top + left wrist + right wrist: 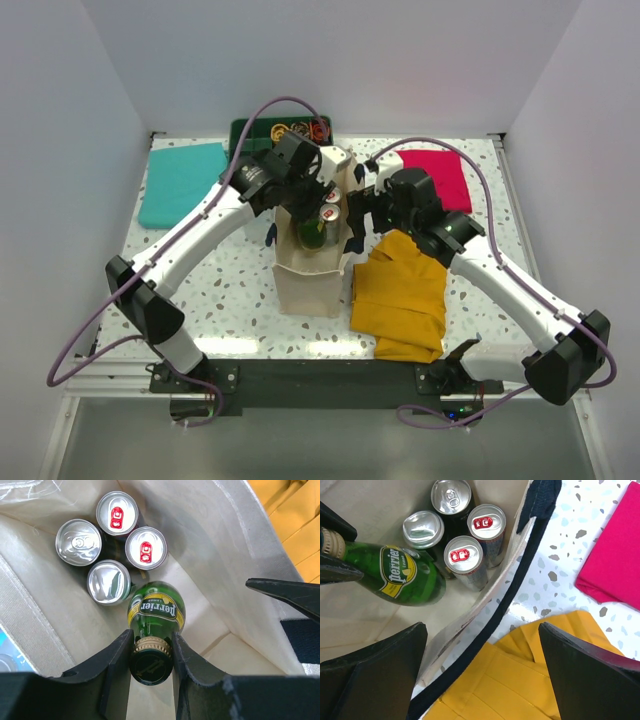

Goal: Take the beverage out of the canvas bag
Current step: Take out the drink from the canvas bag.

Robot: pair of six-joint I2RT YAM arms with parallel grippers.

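Green bottle (156,611): neck clamped in left gripper (152,647), not yet out of canvas bag (235,550) (four cans (80,542) alongside). Right gripper (481,635) stands open, empty.

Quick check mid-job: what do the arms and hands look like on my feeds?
The left arm and right arm are white tubular links with black joints and black bases. A purple-grey cable loops loosely along each. The left hand and right hand have matte black, wedge-shaped fingers, slightly scuffed, with no markings visible.

Bright, even overhead light, glare on can tops (145,547) inside the canvas bag (215,545).
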